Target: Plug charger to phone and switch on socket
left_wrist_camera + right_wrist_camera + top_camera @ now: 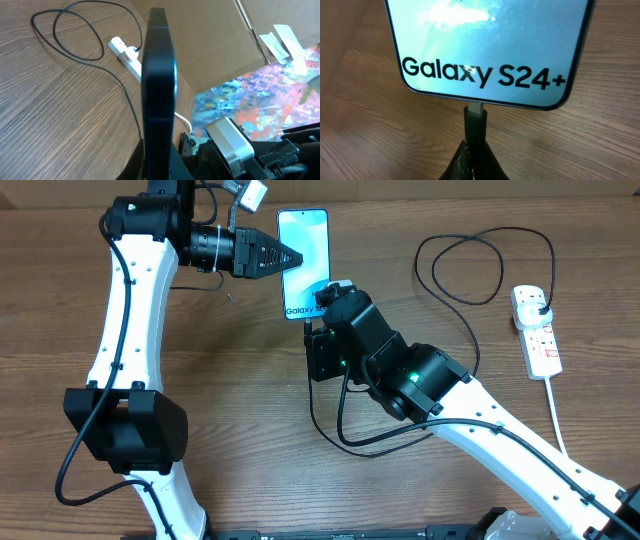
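Right wrist close-up: pinches the charger tip (pixel 474 120) in closed right jaws, touching the bottom edge of the phone (pixel 485 45), in line with its long axis. Clamps the phone's side, at the far middle of the table (pixel 60 310), in closed left jaws. Leaves the socket (pixel 538 335) well apart, nearer the right arm.

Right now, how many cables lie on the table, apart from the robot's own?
2. The black charger loops right of the phone, partly hidden under the right arm; the white cord runs from the socket toward the near edge.
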Robot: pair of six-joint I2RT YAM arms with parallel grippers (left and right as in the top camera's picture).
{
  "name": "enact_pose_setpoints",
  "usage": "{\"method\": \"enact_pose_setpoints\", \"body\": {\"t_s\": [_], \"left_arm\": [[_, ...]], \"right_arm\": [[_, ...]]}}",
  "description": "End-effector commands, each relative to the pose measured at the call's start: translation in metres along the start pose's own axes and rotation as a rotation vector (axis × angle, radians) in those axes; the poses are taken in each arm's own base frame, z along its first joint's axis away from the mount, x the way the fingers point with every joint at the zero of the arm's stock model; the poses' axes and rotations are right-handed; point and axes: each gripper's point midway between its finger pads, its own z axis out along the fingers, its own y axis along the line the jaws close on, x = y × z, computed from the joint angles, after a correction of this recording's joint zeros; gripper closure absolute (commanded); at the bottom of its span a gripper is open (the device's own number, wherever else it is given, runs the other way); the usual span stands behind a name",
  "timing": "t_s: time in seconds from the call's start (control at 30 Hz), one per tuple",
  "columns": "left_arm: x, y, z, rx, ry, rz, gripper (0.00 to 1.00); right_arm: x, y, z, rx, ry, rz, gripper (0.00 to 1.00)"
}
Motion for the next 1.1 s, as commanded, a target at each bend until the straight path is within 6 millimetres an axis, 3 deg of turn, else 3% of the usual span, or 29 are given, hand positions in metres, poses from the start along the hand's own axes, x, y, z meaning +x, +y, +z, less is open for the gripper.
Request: {"method": "enact_pose_setpoints", "body": {"t_s": [0.0,0.53,0.87,1.07], "left_arm": [[-0.007,-0.017,-0.002,0.069,-0.029,0.057,0.96],[-0.007,-0.017,-0.002,0.068,-0.029,0.065,0.96],[-0.007,-0.017,-0.002,0.069,-0.030,0.065,0.96],[-0.007,-0.017,-0.002,0.069,-0.031,0.069,0.96]], "right_arm": [[-0.016,0.004,-0.013,-0.010,-0.055,-0.003,0.96],[-0.019,-0.002,-0.013,-0.026,-0.046,0.020,0.96],[-0.011,0.014,-0.014,-0.119,0.003,-0.005,0.96],[-0.007,0.012,-0.014,-0.114,0.018,-0.005,0.96]]}}
